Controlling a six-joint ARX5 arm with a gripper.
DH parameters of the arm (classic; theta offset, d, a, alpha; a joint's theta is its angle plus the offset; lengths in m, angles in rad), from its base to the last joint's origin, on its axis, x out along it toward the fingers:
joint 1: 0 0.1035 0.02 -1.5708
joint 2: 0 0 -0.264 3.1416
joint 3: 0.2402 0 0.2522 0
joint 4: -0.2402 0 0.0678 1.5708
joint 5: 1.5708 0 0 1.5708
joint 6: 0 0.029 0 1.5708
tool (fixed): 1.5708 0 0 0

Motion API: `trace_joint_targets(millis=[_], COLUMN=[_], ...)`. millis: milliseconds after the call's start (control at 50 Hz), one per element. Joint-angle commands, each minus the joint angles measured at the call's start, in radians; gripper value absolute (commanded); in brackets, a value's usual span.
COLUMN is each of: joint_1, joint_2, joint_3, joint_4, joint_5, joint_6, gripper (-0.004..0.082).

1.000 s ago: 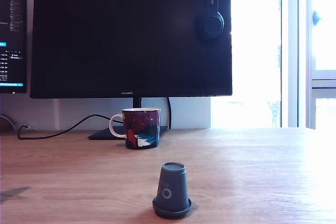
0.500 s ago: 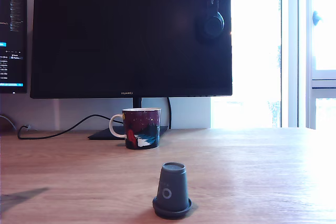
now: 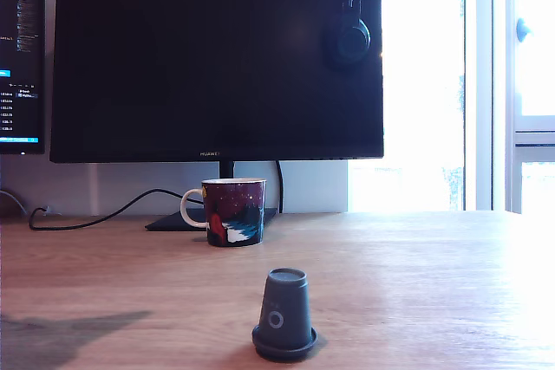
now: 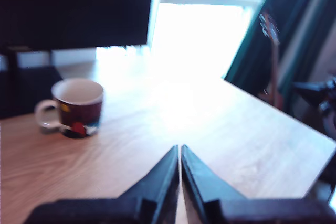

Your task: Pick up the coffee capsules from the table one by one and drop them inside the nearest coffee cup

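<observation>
Only the exterior view shows the dark grey coffee capsule [image 3: 284,316]: it stands near the front edge of the bench [image 3: 416,283], flared rim down and narrow end up, long axis upright, a pale ring mark on the side facing the camera. Behind it, well apart and slightly toward the exterior view's left, sits the coffee cup [image 3: 232,211], upright, white handle pointing to that view's left, the red, white and teal picture facing forward. Behind the cup stands a black monitor [image 3: 217,58] whose lower bezel reads "HUAWEI"; headphones [image 3: 348,36] hang at its upper corner.

The hand appears only in the wrist view [image 4: 180,153]: its two dark fingers [image 4: 160,174] are clenched, tips nearly touching, with nothing between them. That view shows the cup's white inside, but not the capsule.
</observation>
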State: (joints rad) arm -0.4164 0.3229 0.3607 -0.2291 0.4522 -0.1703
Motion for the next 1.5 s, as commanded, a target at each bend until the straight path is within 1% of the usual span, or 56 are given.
trace_joint_targets(millis=[0,80,100,180,200,240,260,300,340,360,380,400,460,560,660,860,920,1000,1180,1220,1260,1300,1340,1380,1420,1460,1480], joint_1=[-0.039,-0.102,-0.115,-0.179,-0.192,-0.225,-0.243,-0.272,-0.301,-0.318,-0.331,-0.341,-0.38,-0.42,-0.439,-0.444,-0.444,-0.444,-0.444,-0.444,-0.444,-0.444,-0.444,-0.444,-0.444,-0.444,-0.444], joint_2=[0.02,0.058,0.066,0.104,0.113,0.136,0.148,0.168,0.185,0.196,0.204,0.209,0.224,0.228,0.227,0.227,0.227,0.227,0.227,0.227,0.23,0.236,0.241,0.248,0.259,0.273,0.279], joint_3=[-0.014,-0.014,-0.014,-0.014,-0.014,-0.015,-0.015,-0.015,-0.015,-0.015,-0.016,-0.018,-0.029,-0.077,-0.145,-0.264,-0.287,-0.302,-0.302,-0.302,-0.302,-0.302,-0.302,-0.302,-0.303,-0.303,-0.303], joint_4=[0.032,0.058,0.063,0.091,0.097,0.108,0.115,0.127,0.137,0.143,0.15,0.155,0.186,0.256,0.314,0.438,0.457,0.449,0.36,0.354,0.355,0.364,0.364,0.365,0.369,0.379,0.384], joint_5=[-0.024,-0.059,-0.068,-0.106,-0.113,-0.133,-0.142,-0.157,-0.175,-0.183,-0.192,-0.2,-0.224,-0.233,-0.253,-0.243,-0.243,-0.243,-0.24,-0.24,-0.24,-0.24,-0.24,-0.24,-0.239,-0.233,-0.231], joint_6=[0.019,0.028,0.037,0.049,0.063,0.068,0.089,0.105,0.108,0.127,0.127,0.137,0.145,0.145,0.142,0.137,0.137,0.137,0.137,0.137,0.137,0.134,0.118,0.114,0.119,0.126,0.126], gripper=[-0.0019,-0.0019,-0.0019,-0.0019,-0.0019,-0.0019,-0.0019,-0.0019,-0.0019,-0.0019,-0.0019,-0.0019,-0.0019,-0.0019,-0.0019,-0.0019,-0.0019,-0.0019,-0.0018,-0.0005,0.0031,0.0138,0.0311,0.0497,0.0637,0.0706,0.0718])
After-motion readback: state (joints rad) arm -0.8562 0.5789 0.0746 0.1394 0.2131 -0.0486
